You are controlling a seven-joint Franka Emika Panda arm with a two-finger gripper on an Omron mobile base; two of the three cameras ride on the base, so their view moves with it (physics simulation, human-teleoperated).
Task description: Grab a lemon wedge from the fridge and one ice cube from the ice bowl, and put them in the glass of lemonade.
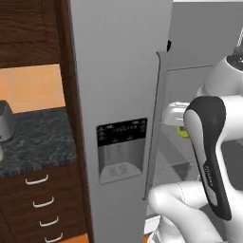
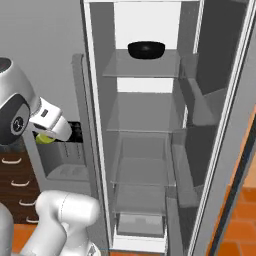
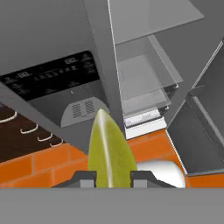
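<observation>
Gripper [image 3: 113, 178] clamps lemon wedge [image 3: 109, 151] outside open fridge [image 2: 145, 130], probably carrying it toward the glass.

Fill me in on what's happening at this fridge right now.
The robot's end effector is shut on the lemon wedge, held outside the fridge in front of the black dispenser panel. The right fridge door is open, with a small black bowl on the top shelf. Nothing has gone into the lemonade yet.

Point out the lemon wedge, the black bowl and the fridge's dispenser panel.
lemon wedge [image 3: 109, 151], hand view, middle of its rind.
black bowl [image 2: 146, 50], right base view, its front wall.
dispenser panel [image 1: 121, 133], left base view, black control strip.
</observation>
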